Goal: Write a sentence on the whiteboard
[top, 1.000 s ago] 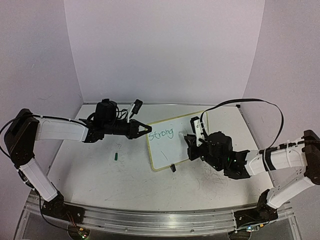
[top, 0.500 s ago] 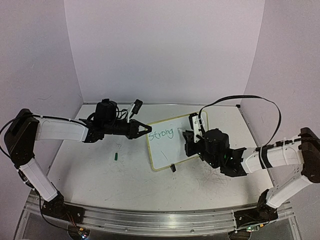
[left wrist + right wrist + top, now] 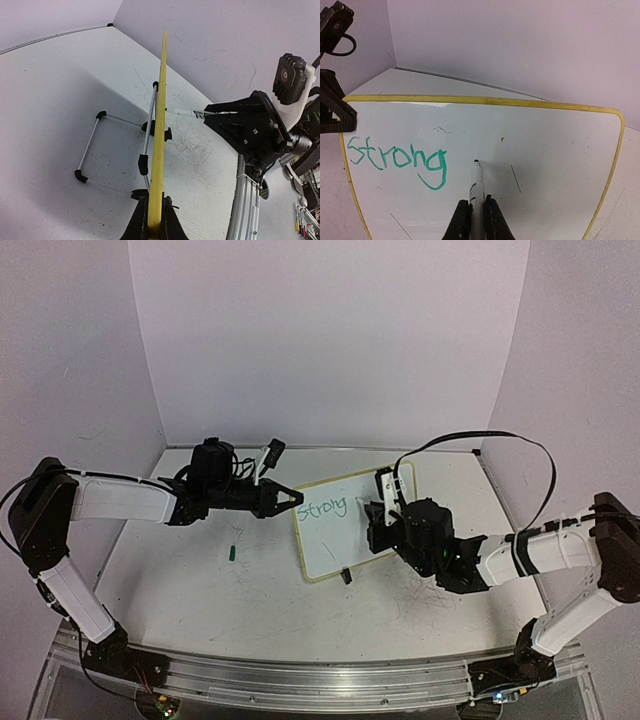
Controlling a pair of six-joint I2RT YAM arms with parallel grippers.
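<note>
Edging leftward since a second ago, right claw [image 3: 476, 206] clenched on marker [image 3: 477, 181] beside green word [image 3: 395, 157]; left claw [image 3: 155, 222] clamping whiteboard [image 3: 550, 145], unmoved.

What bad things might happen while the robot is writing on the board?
The left hand pinches the whiteboard by only one edge, so a hard push from the marker may tip or twist it. The right hand holds the marker well back from its tip, so it might wobble and make messy letters. Writing underneath might smear the green word.
</note>
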